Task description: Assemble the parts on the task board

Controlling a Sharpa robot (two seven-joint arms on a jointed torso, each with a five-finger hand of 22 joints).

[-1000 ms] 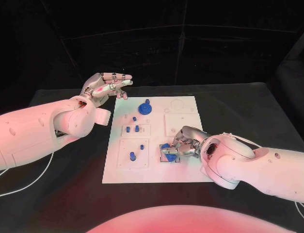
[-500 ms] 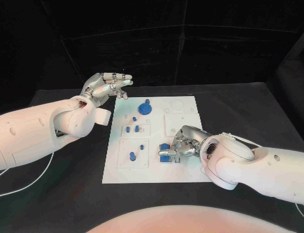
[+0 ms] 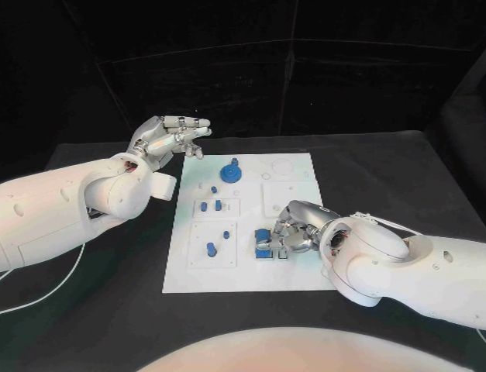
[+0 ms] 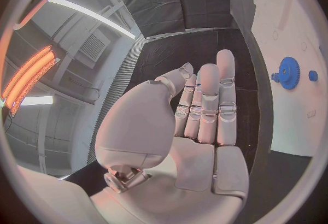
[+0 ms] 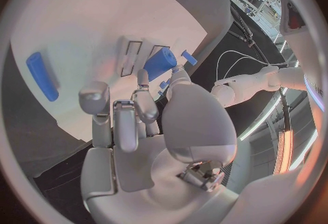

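Here the white board (image 3: 243,225) lies in the middle of the black worktop (image 3: 399,178), and everything below is placed from it. The right hand (image 3: 287,232) sits low over the board's near right part, its fingers curled down around a blue block (image 3: 267,246) that rests at a dark-edged slot there; in the right wrist view the same block (image 5: 158,63) lies just past the fingertips (image 5: 141,79), beside the slot outlines. Whether the fingers really clamp the block or only touch it I cannot tell. The block's long side appears to run roughly along the slot, so the coming move probably turns on pressing it straight down rather than turning it. The left hand (image 3: 170,138) hovers off the board's far left corner, above the worktop, holding nothing, with its fingers loosely apart; the left wrist view shows its fingers (image 4: 208,104) straight and side by side. A round blue gear (image 3: 232,172) stands on the board's far part, the piece closest to the left hand. Small blue pegs (image 3: 210,205) and a longer blue piece (image 3: 211,249) lie on the board's left half, between the two hands. For the block, the right hand is plainly the nearer one.
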